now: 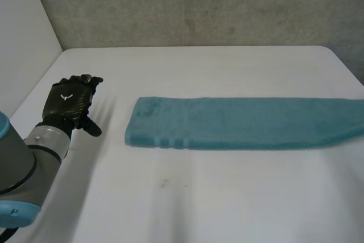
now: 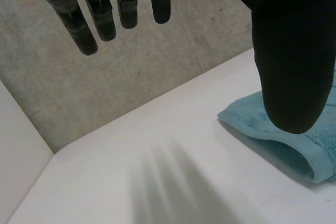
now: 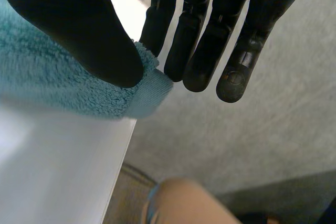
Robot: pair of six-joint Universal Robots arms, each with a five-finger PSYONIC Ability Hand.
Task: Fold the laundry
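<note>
A teal towel (image 1: 239, 123), folded into a long strip, lies across the white table (image 1: 199, 197) and runs off the head view's right side. My left hand (image 1: 69, 102) hovers over the table well clear of the towel's left end, fingers (image 2: 100, 14) straight and holding nothing. In its wrist view the towel's end (image 2: 310, 150) lies beyond the thumb. My right hand (image 3: 68, 19) is at the towel's far right end by the table's edge. Its thumb and a finger pinch a corner of the towel (image 3: 147, 93).
A concrete wall (image 1: 199, 4) stands behind the table, and a white panel (image 1: 23, 32) rises at its left. Past the table's right edge (image 3: 118, 171), below my right hand, part of a person's limb (image 3: 184, 203) shows.
</note>
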